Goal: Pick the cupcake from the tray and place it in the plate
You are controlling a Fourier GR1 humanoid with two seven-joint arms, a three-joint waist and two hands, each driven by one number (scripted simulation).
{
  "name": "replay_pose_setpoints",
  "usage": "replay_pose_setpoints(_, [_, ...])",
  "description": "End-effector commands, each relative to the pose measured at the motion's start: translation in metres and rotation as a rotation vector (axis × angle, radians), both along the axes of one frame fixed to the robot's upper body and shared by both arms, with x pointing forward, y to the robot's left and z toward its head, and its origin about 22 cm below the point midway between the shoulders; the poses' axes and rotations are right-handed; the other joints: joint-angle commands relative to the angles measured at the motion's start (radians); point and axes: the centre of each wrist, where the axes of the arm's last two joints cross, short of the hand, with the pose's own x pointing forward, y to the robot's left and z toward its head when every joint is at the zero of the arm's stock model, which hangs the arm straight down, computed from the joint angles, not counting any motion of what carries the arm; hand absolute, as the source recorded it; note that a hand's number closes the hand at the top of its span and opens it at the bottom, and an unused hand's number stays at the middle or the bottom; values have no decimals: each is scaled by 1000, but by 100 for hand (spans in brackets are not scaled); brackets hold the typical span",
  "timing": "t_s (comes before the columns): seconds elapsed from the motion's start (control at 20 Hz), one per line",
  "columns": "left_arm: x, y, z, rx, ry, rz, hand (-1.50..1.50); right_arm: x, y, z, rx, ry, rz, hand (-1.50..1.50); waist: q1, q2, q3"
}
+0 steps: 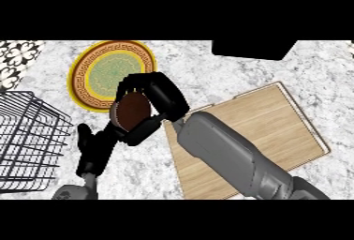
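Observation:
My right hand [160, 96] reaches from the lower right across the wooden tray [276, 122] and is curled round the brown cupcake [131, 110]. The cupcake hangs at the lower right rim of the yellow patterned plate [104, 70], partly over it. My fingers cover the cupcake's top and right side. My left hand [93, 147] rests below the plate, fingers up and relaxed, holding nothing.
A black wire basket [27, 140] stands at the left edge. A dark block [252, 49] sits at the top right of the marble counter [207, 75]. A patterned tile area [17, 58] shows in the top left corner.

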Motion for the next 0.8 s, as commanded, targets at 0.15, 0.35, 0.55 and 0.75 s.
replay_pose_setpoints(0.15, [4,-15,6,8,-25,-61,0,37,-4,17,5,-15,-81,150,54,17,-1])
replay_pose_setpoints(0.35, [10,-24,9,14,-27,-93,0,48,-8,21,6,-30,-107,150,76,29,-1])
replay_pose_setpoints(0.55, [18,-25,14,13,-32,-89,0,63,-14,23,-127,27,-184,150,90,35,-5])
replay_pose_setpoints(0.75, [17,-31,17,16,-48,-130,0,69,-19,18,-355,23,-158,-150,132,46,-7])
